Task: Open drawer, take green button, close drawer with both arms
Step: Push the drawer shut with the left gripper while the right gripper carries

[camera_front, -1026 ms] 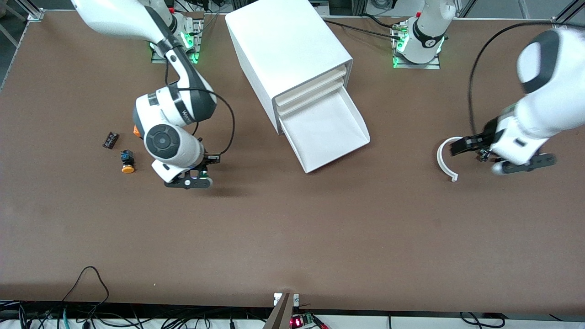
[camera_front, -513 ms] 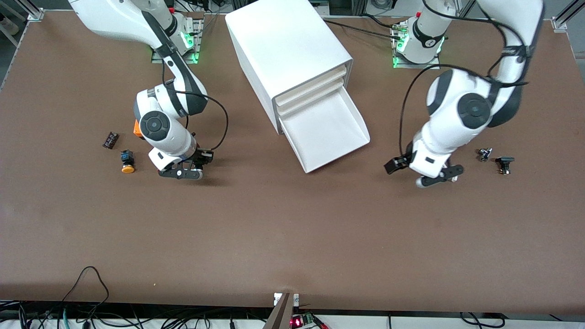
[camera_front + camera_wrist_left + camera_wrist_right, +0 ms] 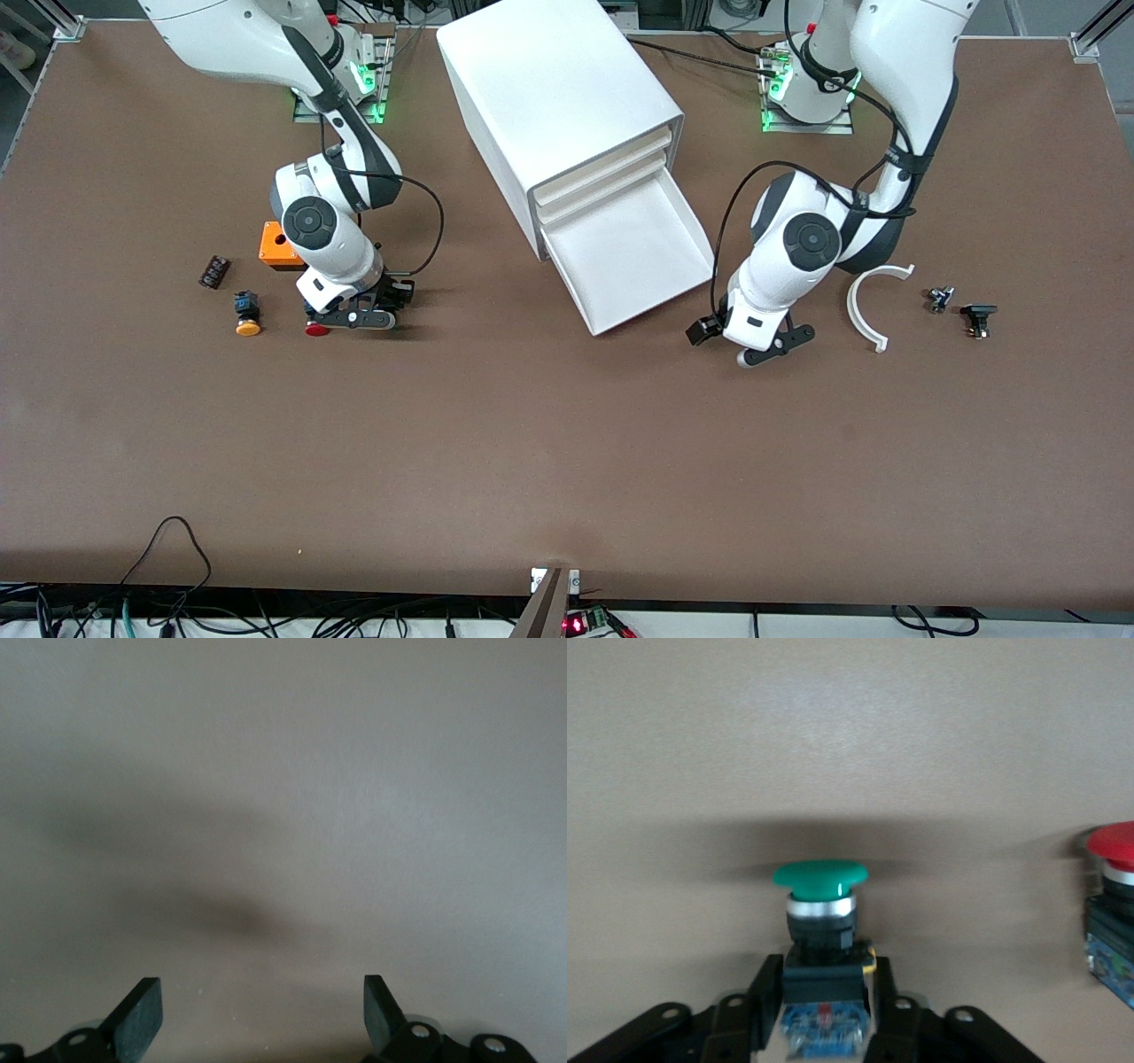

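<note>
The drawer (image 3: 633,252), the lowest one of the white cabinet (image 3: 558,97), stands pulled open and shows nothing inside. My right gripper (image 3: 350,317) is low over the table toward the right arm's end. In the right wrist view it (image 3: 824,973) is opening around the black-blue body of the green-capped button (image 3: 820,879). The button is hidden under the hand in the front view. My left gripper (image 3: 764,347) is open and empty over bare table beside the drawer's front corner; the left wrist view (image 3: 263,1010) shows only table between its fingers.
A red-capped button (image 3: 316,330) (image 3: 1112,904) lies right beside my right gripper. An orange box (image 3: 276,248), a yellow-capped button (image 3: 247,315) and a small dark part (image 3: 213,271) lie nearby. A white curved piece (image 3: 873,306) and two small parts (image 3: 939,299) (image 3: 977,319) lie toward the left arm's end.
My left arm has swung from the curved white piece to the drawer's front corner. My right gripper has shifted slightly off the red-capped button, which now shows beside it.
</note>
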`<control>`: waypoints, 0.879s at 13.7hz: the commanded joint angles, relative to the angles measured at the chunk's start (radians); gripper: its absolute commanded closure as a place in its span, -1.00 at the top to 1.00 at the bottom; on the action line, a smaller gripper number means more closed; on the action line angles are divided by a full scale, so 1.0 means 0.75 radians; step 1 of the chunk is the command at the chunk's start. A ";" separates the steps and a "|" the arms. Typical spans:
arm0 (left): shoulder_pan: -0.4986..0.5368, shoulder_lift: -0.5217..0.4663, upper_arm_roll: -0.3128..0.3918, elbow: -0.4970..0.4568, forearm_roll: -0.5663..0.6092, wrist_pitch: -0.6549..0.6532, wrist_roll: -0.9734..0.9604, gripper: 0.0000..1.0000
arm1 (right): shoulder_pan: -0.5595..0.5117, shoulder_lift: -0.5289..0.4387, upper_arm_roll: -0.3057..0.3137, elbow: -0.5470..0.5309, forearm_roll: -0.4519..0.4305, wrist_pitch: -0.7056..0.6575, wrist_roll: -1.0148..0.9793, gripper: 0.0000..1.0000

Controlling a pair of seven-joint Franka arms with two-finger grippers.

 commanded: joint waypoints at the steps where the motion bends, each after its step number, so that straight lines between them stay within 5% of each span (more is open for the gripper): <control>1: -0.082 -0.022 0.010 -0.055 -0.018 0.012 -0.032 1.00 | -0.037 -0.055 0.019 0.024 -0.016 -0.032 0.005 1.00; 6: -0.129 -0.026 -0.030 -0.110 -0.091 0.008 -0.034 1.00 | -0.057 -0.102 0.023 0.400 0.007 -0.587 0.007 1.00; 12: -0.130 -0.043 -0.100 -0.126 -0.188 -0.076 -0.034 1.00 | -0.080 -0.173 0.005 0.682 0.019 -0.876 -0.004 1.00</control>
